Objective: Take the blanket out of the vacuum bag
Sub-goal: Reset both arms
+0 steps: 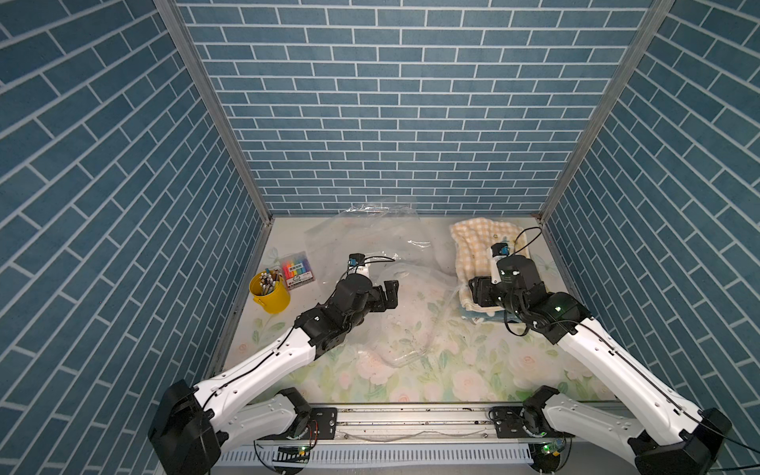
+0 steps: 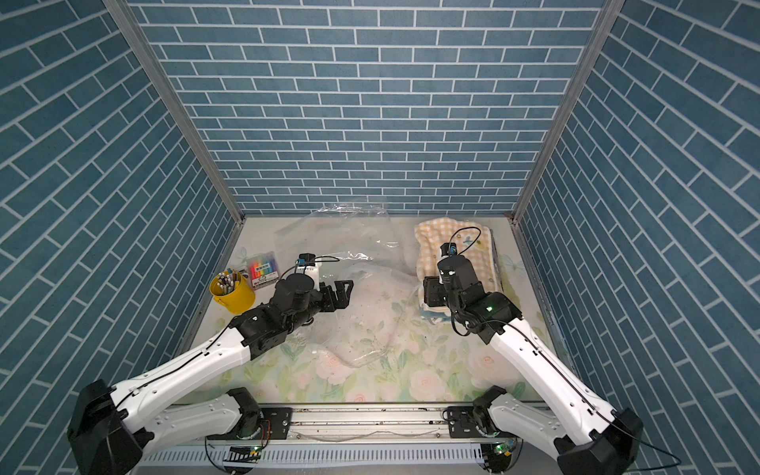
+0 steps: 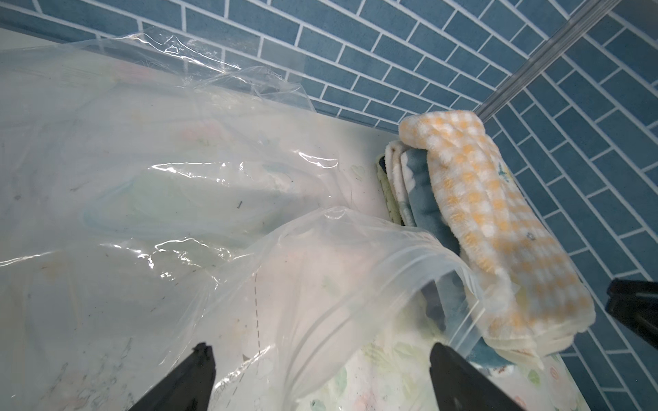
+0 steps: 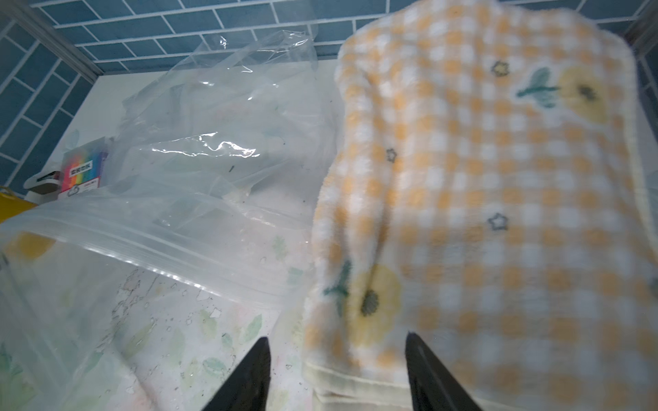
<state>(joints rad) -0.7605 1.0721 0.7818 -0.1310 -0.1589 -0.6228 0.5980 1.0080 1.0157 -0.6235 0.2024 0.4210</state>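
Reaching inward, left end effector (image 1: 388,294) and right end effector (image 1: 477,290) both stand open, empty. Crinkly transparent plastic vacuum bag (image 1: 411,312) lies centred on worktop (image 1: 452,370); folded yellow-checked fleece blanket (image 1: 477,242) rests outside it, rear right.

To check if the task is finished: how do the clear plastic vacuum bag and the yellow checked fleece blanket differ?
The clear plastic vacuum bag is see-through and crinkled; the yellow checked fleece blanket is opaque. The bag sprawls wide and looks empty; the blanket is folded, outside it, atop other cloths. Both are on the floral table.
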